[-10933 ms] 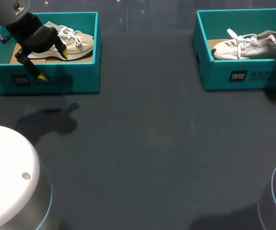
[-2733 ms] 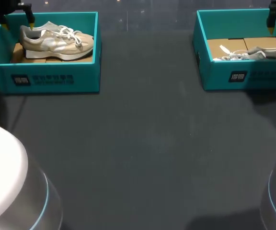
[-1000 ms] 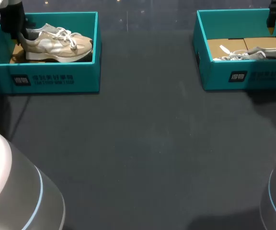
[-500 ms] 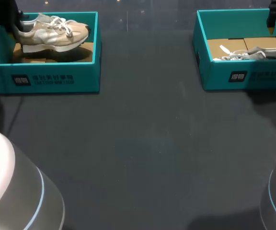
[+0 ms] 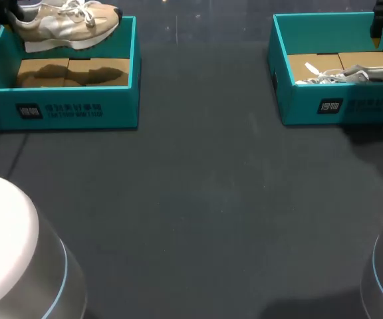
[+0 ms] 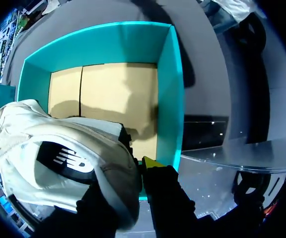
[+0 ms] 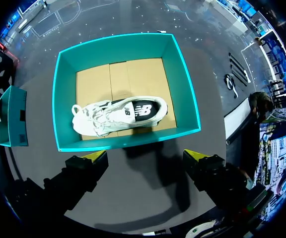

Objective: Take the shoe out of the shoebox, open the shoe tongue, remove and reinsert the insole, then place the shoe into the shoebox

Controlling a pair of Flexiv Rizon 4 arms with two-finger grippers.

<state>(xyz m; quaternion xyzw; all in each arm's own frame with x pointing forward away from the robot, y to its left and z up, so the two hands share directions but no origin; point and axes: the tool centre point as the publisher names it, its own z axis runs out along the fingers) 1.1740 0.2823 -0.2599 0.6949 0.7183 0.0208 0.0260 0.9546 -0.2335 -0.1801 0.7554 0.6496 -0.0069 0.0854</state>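
Hanging over the box (image 5: 78, 113), the shoe (image 5: 65, 23) is clamped at its heel by the left gripper (image 6: 133, 173), toe inward.

Black right claw (image 7: 145, 154), yellow tips (image 7: 96, 155); white, cyan-ringed arm bases (image 5: 8, 226).

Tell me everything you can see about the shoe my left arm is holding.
The shoe is a beige and cream sneaker, seemingly fabric, with white laces, pale sole and a whitish side logo. The left hand grips its heel, holding it roughly level in the air above the teal box, touching nothing else.
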